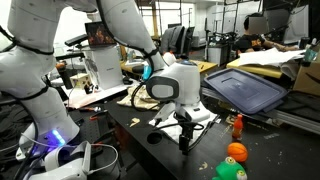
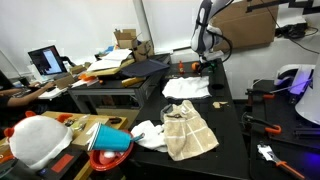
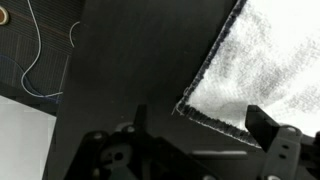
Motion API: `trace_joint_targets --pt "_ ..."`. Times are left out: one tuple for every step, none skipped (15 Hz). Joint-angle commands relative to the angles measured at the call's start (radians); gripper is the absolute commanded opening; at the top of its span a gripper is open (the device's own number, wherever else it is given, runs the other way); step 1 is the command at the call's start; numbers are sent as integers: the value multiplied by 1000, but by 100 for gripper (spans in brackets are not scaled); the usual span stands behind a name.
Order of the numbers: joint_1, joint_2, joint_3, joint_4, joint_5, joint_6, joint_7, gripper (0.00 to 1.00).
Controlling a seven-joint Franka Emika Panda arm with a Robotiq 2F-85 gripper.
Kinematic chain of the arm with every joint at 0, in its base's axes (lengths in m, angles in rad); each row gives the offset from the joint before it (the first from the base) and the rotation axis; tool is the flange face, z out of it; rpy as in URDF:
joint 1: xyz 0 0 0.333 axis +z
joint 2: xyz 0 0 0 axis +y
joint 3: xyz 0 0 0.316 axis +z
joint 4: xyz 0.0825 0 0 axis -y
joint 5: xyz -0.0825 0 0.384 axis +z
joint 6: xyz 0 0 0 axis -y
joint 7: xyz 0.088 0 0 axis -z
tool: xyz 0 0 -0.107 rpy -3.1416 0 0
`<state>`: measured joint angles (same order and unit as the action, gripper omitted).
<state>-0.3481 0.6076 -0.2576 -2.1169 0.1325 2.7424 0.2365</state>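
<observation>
As the white Franka arm leans over a black tabletop in a cluttered lab, its end effector hangs low above the corner of a white terry towel. Its two fingers are spread wide and hold nothing. In the wrist view the towel fills the upper right, and its stitched hem runs diagonally down to a corner lying between the open fingers. Whether either finger touches the cloth cannot be told. Left of the tabletop's edge in that view, a thin pale cable loops across the floor.

In an exterior view the end effector points down at the towel, which lies flat on the tabletop just beneath and beside it. To the right stands a small orange bottle, and at the near right sit an orange ball and a green toy. A dark tray rests tilted farther back.

In an exterior view from the opposite end, a tan checked cloth lies near on the same tabletop, with another white cloth just left of it. A red bowl sits at the near left.
</observation>
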Motion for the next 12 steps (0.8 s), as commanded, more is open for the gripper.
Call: trace_joint_targets --pt "-35 27 20 41 35 -12 -53 100" --pt "-41 29 20 43 33 -10 -59 100" --pt "-50 28 25 42 32 -3 -76 100" --pt "-63 25 32 40 34 -2 -97 100" --pt "-74 25 39 39 36 -2 -116 100" --pt "-86 23 48 40 41 -6 -135 100" --pt "-100 21 57 39 47 -12 -154 100" --pt "-115 18 70 37 56 -16 -176 100" --pt "-128 16 82 36 64 -19 -195 100" --pt "-139 15 95 34 76 -19 -213 100" --pt "-150 15 108 34 88 -18 -232 100" --pt "-157 14 118 33 98 -17 -247 100"
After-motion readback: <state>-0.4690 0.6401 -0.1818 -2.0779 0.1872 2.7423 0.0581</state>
